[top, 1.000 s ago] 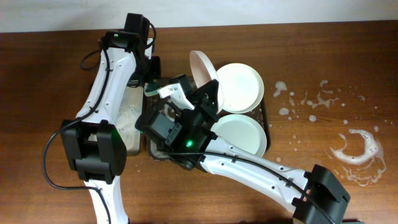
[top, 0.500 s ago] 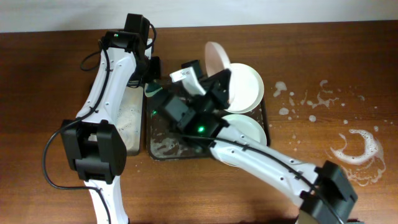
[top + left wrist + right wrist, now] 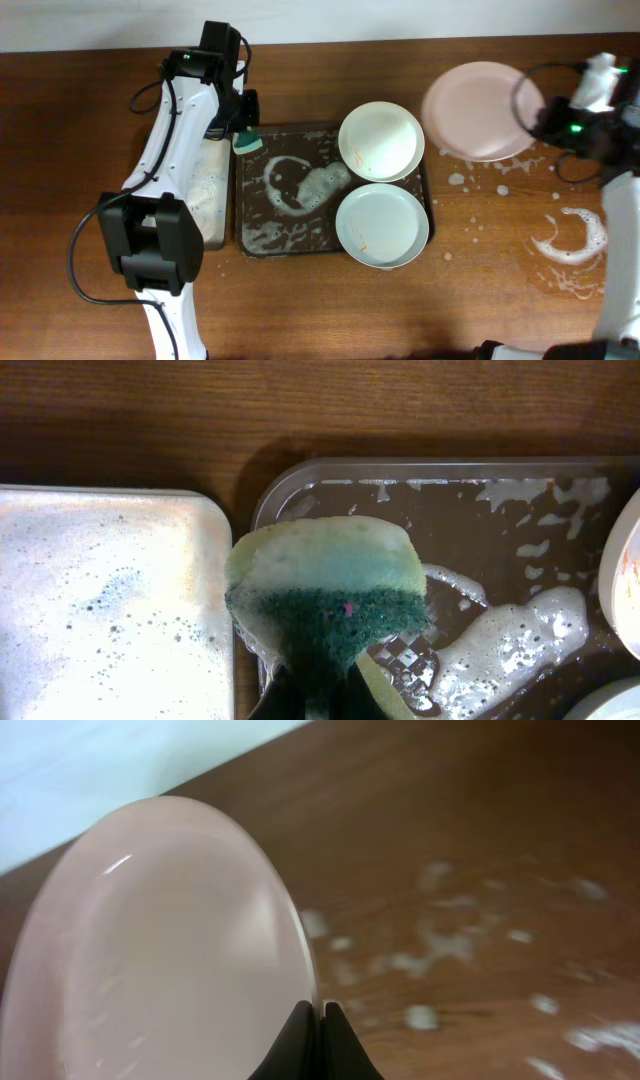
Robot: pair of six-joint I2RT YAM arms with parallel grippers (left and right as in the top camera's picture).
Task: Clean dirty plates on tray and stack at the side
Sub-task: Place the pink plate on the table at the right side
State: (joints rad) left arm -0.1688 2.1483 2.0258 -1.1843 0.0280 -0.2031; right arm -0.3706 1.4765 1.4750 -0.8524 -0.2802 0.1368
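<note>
The dark tray [image 3: 250,245] holds foam streaks and two plates: a white plate [image 3: 380,142] with an orange streak at its far right and a pale green plate [image 3: 382,225] at its near right. My right gripper [image 3: 533,103] is shut on the right rim of a third, pinkish-white plate [image 3: 475,110], held over the table to the right of the tray. The wrist view shows the jaws [image 3: 321,1017] pinching that plate's [image 3: 150,950] edge. My left gripper [image 3: 240,128] is shut on a green sponge [image 3: 248,143] over the tray's far-left corner. The left wrist view also shows the sponge [image 3: 325,580], the tray [image 3: 500,500] and the jaws [image 3: 318,700].
A smaller foamy tray [image 3: 212,190] lies left of the dark tray and also shows in the left wrist view [image 3: 100,610]. Soapy foam puddles [image 3: 575,240] lie on the table at the right, with smaller splashes [image 3: 505,160] below the held plate.
My right arm has swung from over the tray to the far right, carrying the pinkish-white plate with it. The tray's foamy left half is now uncovered. The left arm has not moved.
</note>
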